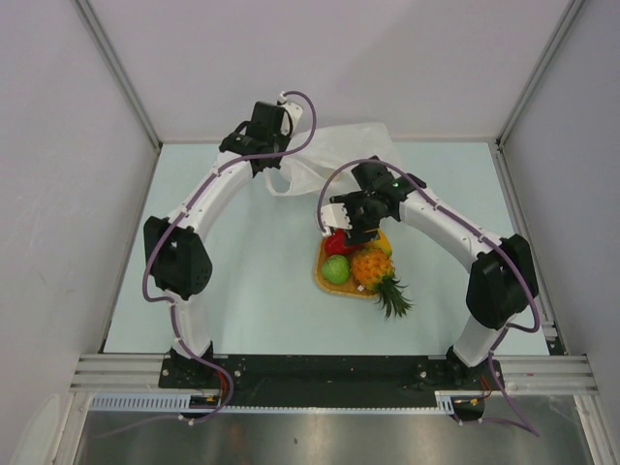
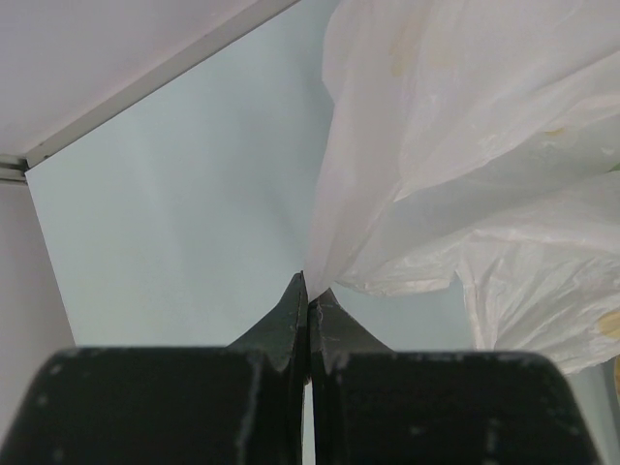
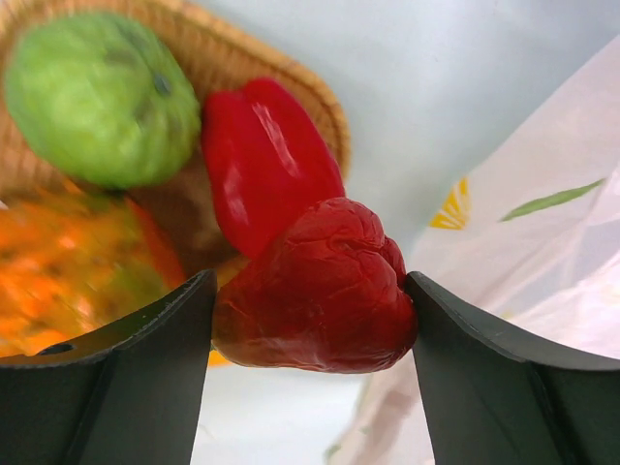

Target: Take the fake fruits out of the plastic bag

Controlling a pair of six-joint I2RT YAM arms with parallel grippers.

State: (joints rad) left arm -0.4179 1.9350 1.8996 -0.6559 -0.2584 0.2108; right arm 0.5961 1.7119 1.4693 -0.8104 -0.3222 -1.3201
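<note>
Overhead: the bag [image 1: 339, 153] lies crumpled at the desk's [image 1: 242, 281] far side. Nearer, the tray [image 1: 325, 284] holds an apple [image 1: 335, 270] and a pineapple [image 1: 373, 268].

Left wrist: the left end effector [image 2: 308, 295], pressed together, pinches the bag's edge.

Right wrist: the right end effector [image 3: 310, 286] pinches a lumpy red fruit [image 3: 329, 320] at the tray's edge. Another red piece [image 3: 262, 155] lies in the tray.

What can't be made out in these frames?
Bag insides: top and left wrist views show only crumpled outer folds, so any fruit left inside is hidden.
Pineapple: right wrist view, blurred, cut off by the left edge.
Held red fruit: top view, mostly covered by the right gripper.
Left fingers: top view, hidden under the wrist.
</note>
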